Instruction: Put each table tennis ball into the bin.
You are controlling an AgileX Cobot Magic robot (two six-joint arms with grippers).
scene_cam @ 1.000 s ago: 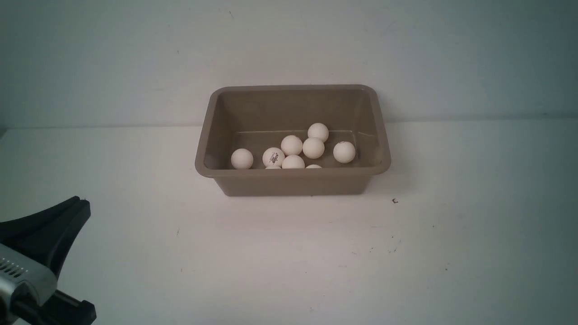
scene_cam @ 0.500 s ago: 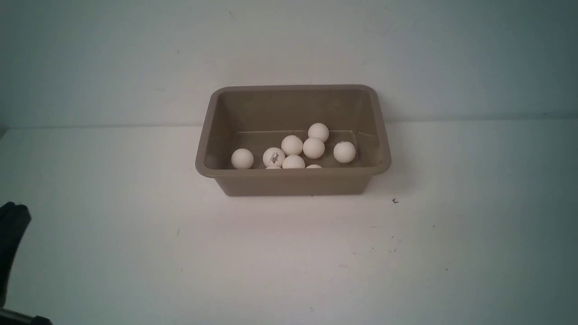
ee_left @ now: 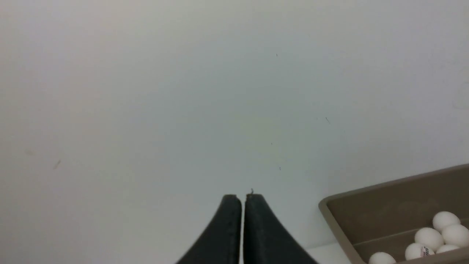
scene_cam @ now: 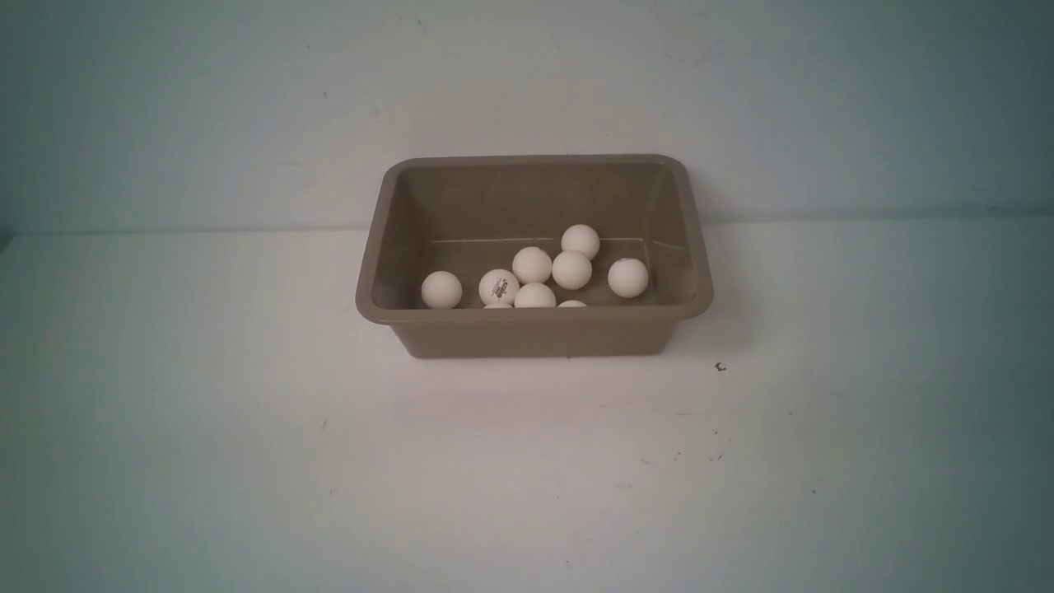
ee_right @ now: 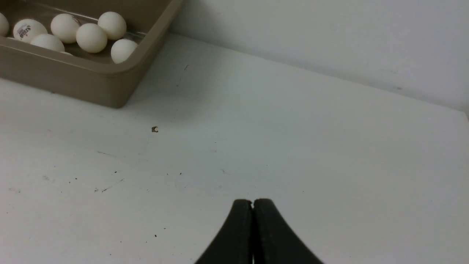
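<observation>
taupe-brown plastic bin sits toward the back of a white worktop, close to the wall. the white table tennis balls lie loose on its floor, clustered near the front wall; one shows a dark printed logo. no ball is visible on the worktop, so the task looks complete. neither arm appears in the front view. the left end effector and the right end effector are each pressed together and empty, held well clear of the bin, likely parked.
</observation>
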